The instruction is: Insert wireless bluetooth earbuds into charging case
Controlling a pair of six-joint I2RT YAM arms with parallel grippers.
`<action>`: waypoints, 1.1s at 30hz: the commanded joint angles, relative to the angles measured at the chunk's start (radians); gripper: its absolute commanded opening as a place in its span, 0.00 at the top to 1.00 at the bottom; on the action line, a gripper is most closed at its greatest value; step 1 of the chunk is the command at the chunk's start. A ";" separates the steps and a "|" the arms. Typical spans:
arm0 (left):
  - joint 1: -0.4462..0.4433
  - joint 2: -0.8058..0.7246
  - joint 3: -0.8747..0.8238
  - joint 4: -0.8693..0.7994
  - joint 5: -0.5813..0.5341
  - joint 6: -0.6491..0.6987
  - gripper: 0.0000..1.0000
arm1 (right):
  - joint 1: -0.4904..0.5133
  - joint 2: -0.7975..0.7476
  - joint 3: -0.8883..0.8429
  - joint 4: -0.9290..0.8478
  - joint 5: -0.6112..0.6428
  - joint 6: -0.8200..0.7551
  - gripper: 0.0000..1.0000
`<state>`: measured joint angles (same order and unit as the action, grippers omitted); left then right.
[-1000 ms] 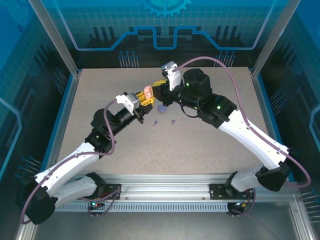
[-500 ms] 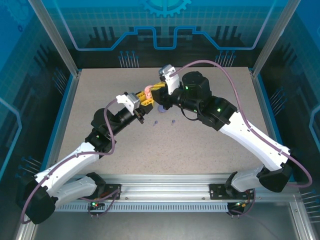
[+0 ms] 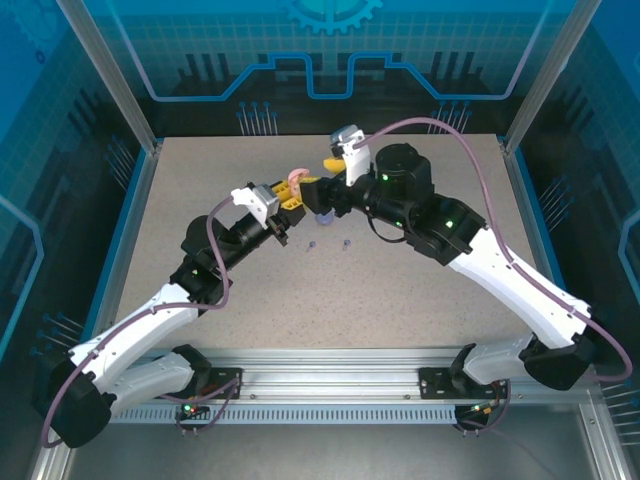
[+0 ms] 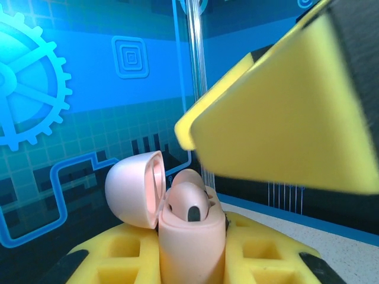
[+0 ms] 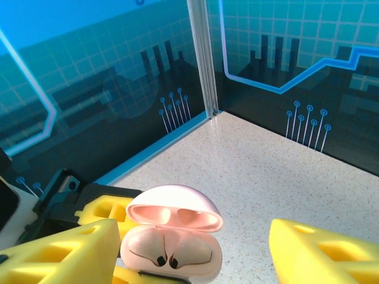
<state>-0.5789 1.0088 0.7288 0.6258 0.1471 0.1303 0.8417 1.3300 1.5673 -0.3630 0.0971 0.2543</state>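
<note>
Two pink earbuds [image 5: 166, 253] sit side by side in the open pink charging case [image 5: 195, 263]. The right wrist view looks straight into the case's wells, with the lid raised behind them. The left wrist view shows the same case from the side, lid swung left, and there only one bud's rounded top is clear.

The left gripper [image 3: 292, 196] is pinched on the case's lower body and holds it upright above the table [image 3: 400, 310]. The right gripper [image 5: 195, 260] stands spread, one yellow finger close to the case and the other well apart. That spread is plain from the top camera.

The top view adds two tiny purple earbuds [image 3: 311, 246] lying on the table near the grippers, apart from each other. A purple rounded thing [image 3: 322, 215] lies partly hidden under the right arm.
</note>
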 commanded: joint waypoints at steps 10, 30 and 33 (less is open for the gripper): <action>-0.006 0.003 0.026 0.019 0.019 -0.007 1.00 | -0.132 -0.025 0.101 -0.133 -0.036 0.177 0.28; -0.024 0.057 0.022 0.036 0.079 -0.086 1.00 | -0.174 0.426 0.627 -0.526 -0.274 0.155 0.74; -0.025 0.062 0.027 0.038 0.077 -0.083 1.00 | -0.171 0.438 0.631 -0.550 -0.290 0.143 0.77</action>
<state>-0.5957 1.0664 0.7288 0.6254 0.2073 0.0532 0.6731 1.7630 2.1593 -0.8421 -0.1463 0.4179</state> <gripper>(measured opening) 0.209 0.234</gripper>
